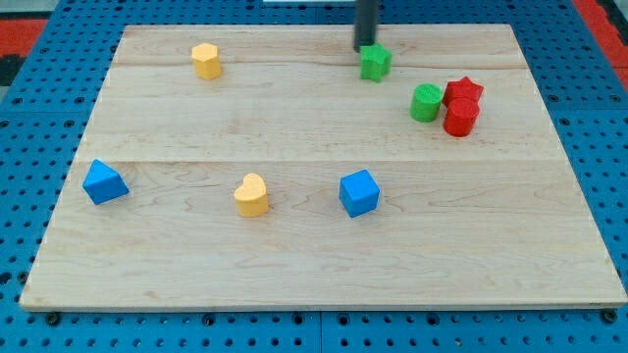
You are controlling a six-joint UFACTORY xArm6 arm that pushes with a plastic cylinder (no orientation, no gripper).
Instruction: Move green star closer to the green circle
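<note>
The surface is pale wood with visible grain, built from joined planks; its finish is smooth and matt, with faint seam lines running across the view. It rests on a blue perforated base that looks like hard plastic or painted metal, with a regular grid of holes; which of the two cannot be told.

All blocks show a uniform, solid colour and a smooth, slightly satin finish: green star, green circle, red star, red cylinder, yellow hexagon, yellow heart, blue cube, blue block. Their material cannot be determined.

The rod ending in my tip is dark and matt.
</note>
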